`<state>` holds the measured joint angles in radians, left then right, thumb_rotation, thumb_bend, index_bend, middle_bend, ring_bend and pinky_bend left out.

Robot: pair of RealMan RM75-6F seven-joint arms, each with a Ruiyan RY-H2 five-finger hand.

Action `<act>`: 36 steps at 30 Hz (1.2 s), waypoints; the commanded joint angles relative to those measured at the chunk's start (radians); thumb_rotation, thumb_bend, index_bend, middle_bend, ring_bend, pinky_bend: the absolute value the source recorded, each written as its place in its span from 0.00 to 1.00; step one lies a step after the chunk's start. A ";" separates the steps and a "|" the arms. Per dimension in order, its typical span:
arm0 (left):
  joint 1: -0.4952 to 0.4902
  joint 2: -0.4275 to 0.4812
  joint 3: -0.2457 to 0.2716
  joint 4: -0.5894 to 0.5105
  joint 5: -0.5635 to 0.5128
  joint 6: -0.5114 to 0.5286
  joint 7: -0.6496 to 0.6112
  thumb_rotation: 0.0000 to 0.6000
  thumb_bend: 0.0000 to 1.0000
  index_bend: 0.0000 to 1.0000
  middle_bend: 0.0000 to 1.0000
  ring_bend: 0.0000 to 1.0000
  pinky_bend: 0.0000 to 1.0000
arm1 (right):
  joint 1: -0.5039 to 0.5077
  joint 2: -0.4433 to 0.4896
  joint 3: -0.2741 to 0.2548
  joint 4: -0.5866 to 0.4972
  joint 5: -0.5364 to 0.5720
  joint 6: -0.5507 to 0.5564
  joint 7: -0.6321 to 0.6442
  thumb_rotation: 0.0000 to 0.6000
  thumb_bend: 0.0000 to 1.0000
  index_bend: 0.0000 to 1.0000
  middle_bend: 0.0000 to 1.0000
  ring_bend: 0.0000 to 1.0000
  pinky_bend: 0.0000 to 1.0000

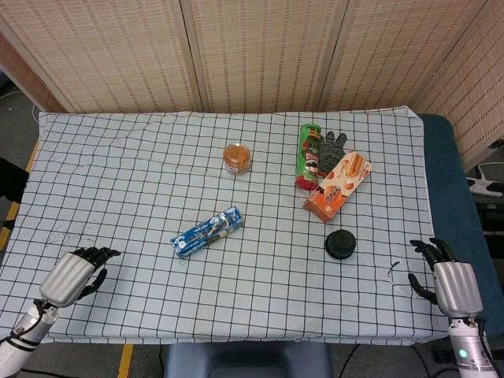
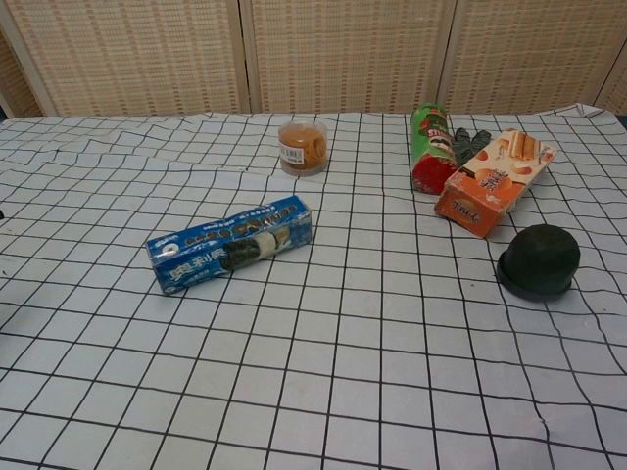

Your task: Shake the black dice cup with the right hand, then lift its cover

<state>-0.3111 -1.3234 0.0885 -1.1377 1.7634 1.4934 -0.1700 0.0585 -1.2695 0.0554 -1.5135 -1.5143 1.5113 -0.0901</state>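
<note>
The black dice cup (image 1: 341, 244) stands on the checked cloth at the front right, its domed cover on; in the chest view the black dice cup (image 2: 539, 260) sits at the right. My right hand (image 1: 450, 279) hovers near the table's front right corner, well to the right of the cup, fingers apart and holding nothing. At the front left edge hovers my left hand (image 1: 75, 272), also empty with fingers loosely spread. Neither hand appears in the chest view.
Behind the cup lie an orange biscuit box (image 1: 338, 186), a green chip can (image 1: 309, 156) and a dark glove (image 1: 331, 146). A blue cookie pack (image 1: 206, 232) lies mid-table and a small clear tub (image 1: 236, 159) stands further back.
</note>
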 commanded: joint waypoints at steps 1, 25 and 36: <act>0.003 0.004 0.000 0.002 -0.003 0.004 -0.008 1.00 0.58 0.27 0.36 0.42 0.61 | 0.007 -0.012 -0.002 0.009 0.012 -0.023 -0.022 1.00 0.21 0.23 0.33 0.16 0.64; 0.007 0.013 -0.004 -0.001 -0.005 0.018 -0.027 1.00 0.58 0.29 0.37 0.42 0.62 | 0.211 -0.132 0.052 0.156 0.121 -0.370 0.040 1.00 0.09 0.00 0.10 0.01 0.26; 0.005 0.017 -0.006 -0.005 -0.009 0.015 -0.041 1.00 0.58 0.29 0.37 0.42 0.62 | 0.298 -0.217 0.070 0.211 0.153 -0.464 0.053 1.00 0.08 0.00 0.10 0.01 0.26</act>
<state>-0.3055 -1.3062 0.0822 -1.1427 1.7538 1.5084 -0.2111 0.3498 -1.4792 0.1233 -1.3069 -1.3707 1.0576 -0.0346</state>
